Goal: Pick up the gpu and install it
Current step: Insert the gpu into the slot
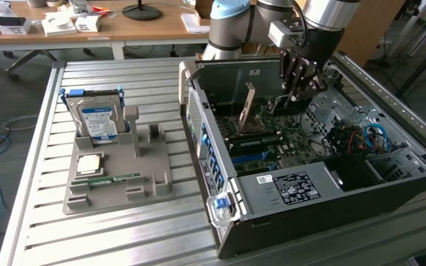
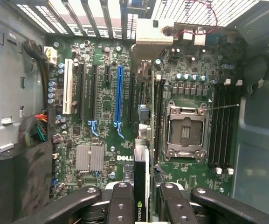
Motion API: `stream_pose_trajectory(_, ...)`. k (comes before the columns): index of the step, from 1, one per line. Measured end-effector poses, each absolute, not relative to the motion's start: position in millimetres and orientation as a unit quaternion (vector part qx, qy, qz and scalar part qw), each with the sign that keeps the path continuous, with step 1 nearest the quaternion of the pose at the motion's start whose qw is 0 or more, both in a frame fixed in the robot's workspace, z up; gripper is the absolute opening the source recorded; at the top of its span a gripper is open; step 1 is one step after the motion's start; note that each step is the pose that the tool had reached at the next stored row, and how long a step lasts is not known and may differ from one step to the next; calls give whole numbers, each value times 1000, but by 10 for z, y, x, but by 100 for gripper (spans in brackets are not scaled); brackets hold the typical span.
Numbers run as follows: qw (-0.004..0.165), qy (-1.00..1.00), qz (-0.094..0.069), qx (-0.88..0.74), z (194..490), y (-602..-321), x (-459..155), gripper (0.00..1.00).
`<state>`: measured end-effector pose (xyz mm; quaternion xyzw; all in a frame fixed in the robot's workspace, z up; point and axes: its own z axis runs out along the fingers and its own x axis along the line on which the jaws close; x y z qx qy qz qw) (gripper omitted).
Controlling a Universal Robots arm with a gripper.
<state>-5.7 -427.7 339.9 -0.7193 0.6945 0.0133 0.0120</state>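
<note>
pincer (image 2: 141, 198) part-open, clamped on thin flat gpu (image 2: 141, 161) | green back, upright | over green motherboard (image 2: 190, 170) | dark metal case (image 1: 331, 219)

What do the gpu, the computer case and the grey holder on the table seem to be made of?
The gpu: circuit-board laminate, probably fibreglass; its back looks green. The computer case: probably painted sheet metal; thin dark panels with folded edges and a perforated rear. The grey holder: probably plastic; uniform matte grey with moulded slots.
</note>
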Motion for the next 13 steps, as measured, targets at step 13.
stream_pose_trajectory(13, 12, 695, 13, -719, 3261, -4277, -86, 26)
